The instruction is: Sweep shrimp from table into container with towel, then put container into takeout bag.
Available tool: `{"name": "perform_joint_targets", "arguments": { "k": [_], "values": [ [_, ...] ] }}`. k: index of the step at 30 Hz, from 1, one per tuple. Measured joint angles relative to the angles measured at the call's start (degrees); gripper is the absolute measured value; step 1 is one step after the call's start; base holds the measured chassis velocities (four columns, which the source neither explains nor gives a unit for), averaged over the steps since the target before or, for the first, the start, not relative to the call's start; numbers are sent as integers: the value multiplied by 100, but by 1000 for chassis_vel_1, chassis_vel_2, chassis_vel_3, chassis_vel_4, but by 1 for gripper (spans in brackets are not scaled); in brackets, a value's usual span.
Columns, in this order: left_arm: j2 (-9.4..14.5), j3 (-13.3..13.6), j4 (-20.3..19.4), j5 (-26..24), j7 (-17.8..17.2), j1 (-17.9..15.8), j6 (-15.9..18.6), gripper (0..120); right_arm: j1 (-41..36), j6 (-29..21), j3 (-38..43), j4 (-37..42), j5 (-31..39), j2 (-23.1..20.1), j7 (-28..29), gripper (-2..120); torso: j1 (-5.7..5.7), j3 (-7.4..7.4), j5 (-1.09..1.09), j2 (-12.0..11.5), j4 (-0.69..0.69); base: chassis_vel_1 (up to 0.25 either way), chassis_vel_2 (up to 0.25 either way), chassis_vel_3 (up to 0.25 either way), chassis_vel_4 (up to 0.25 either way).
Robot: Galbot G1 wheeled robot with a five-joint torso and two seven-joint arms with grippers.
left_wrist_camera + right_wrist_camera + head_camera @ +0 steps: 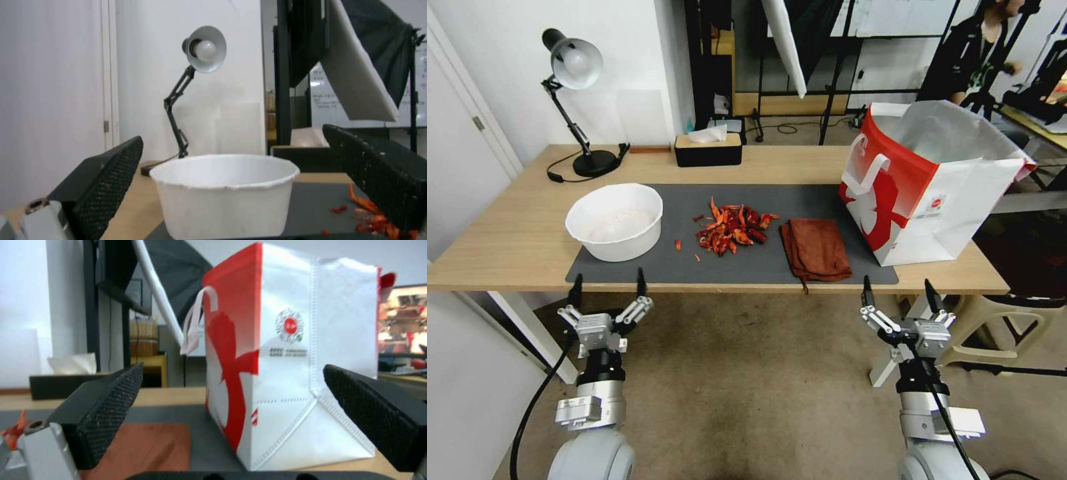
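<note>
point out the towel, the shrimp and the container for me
towel [817, 249]: head view, middle of the folded cloth
shrimp [732, 229]: head view, centre of the heap
container [616, 235]: head view, on its outer front wall

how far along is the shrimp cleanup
Nothing is done yet. The shrimp lie heaped on the mat, the towel lies folded and untouched, the container looks empty. The left gripper and right gripper hover open before the table edge. Sweeping and bagging into the takeout bag remain.

The takeout bag [920, 193] hides its own inside and the table's [507, 233] far right corner.
</note>
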Motion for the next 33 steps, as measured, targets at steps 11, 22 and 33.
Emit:
{"name": "perform_joint_targets", "arguments": {
  "k": [11,22,33],
  "values": [
    [121,-13,157,13,-24,-24,-354,100,-32,286,-183,-82,-96,131,-22,100,-1,0,1,0,1,0,0,0,0],
    [176,-21,157,-34,-17,-92,-292,100,-59,223,-196,-47,-92,148,-12,100,-1,0,1,0,1,0,0,0,0],
    [846,-119,161,-612,-8,-494,53,100,-130,150,-254,61,-90,109,26,100,-1,0,1,0,1,0,0,0,0]
  ]
}}
